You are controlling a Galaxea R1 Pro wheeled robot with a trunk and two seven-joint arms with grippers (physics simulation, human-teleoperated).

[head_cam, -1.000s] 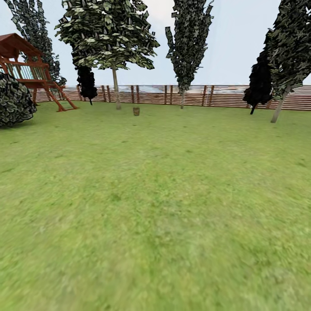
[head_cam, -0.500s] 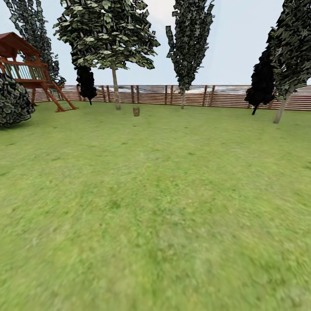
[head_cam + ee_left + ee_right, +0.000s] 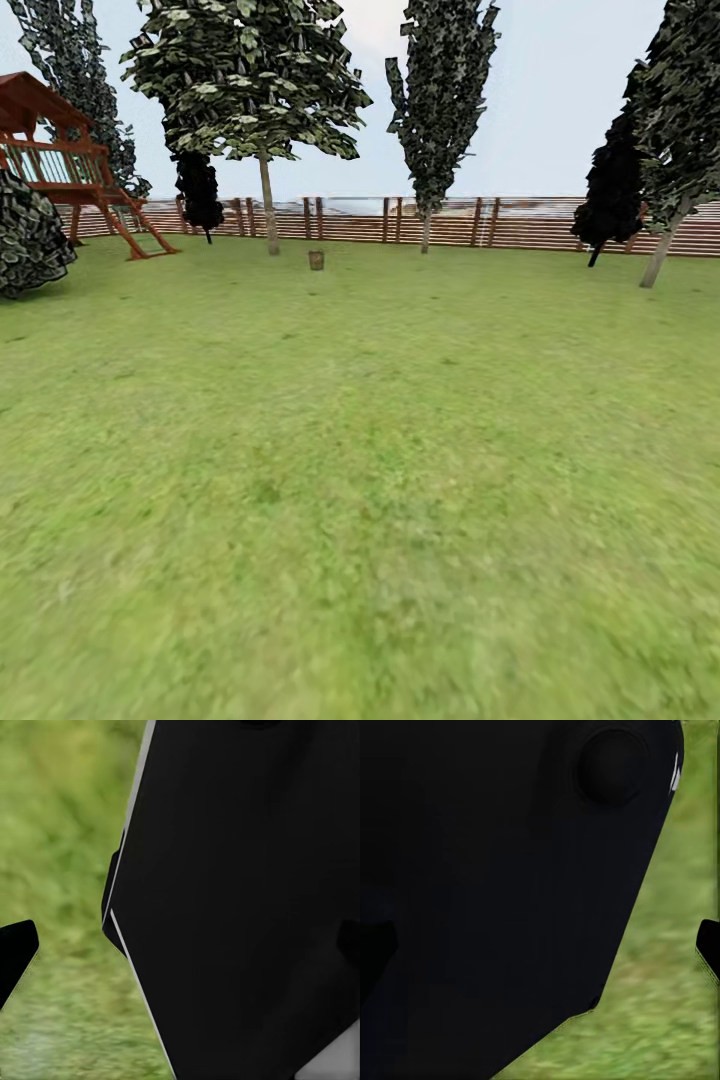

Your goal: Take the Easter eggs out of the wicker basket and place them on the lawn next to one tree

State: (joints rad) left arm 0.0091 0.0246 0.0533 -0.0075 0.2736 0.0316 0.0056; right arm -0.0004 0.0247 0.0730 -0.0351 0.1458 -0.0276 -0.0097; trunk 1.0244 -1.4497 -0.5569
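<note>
Basket (image 3: 316,260) (tiny, far off) sits on lawn (image 3: 360,480) near tree (image 3: 268,205).

Ground: lawn (image 3: 360,480), mottled green, flat.
On it: 1 wicker basket (image 3: 316,260), far off, near pale-trunked tree (image 3: 268,215).

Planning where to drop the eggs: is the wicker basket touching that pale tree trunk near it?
Apart. The head view shows a strip of lawn between the wicker basket and the tree trunk.
</note>
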